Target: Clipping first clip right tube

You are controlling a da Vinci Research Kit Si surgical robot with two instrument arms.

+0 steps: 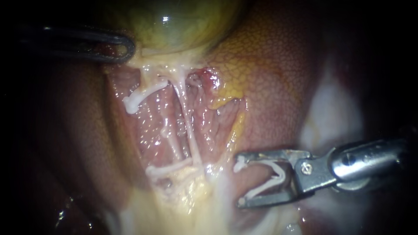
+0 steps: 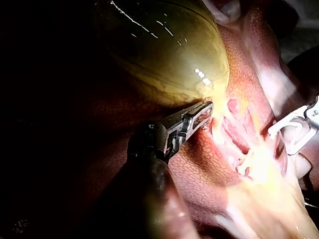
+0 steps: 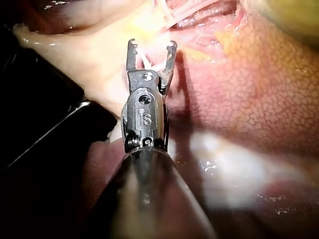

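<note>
Right instrument [image 1: 240,180]: hand wide, a white clip [image 1: 275,176] seated against both jaws. Right tube [image 1: 188,126] lies ahead of that hand, apart from it, unclipped. Left instrument [image 1: 127,48]: hand closed on the gallbladder [image 1: 174,21] edge.

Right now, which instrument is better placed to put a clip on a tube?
The right instrument: its jaws hold a clip and face the tubes. The left instrument sits at the gallbladder, carrying no clip.
</note>
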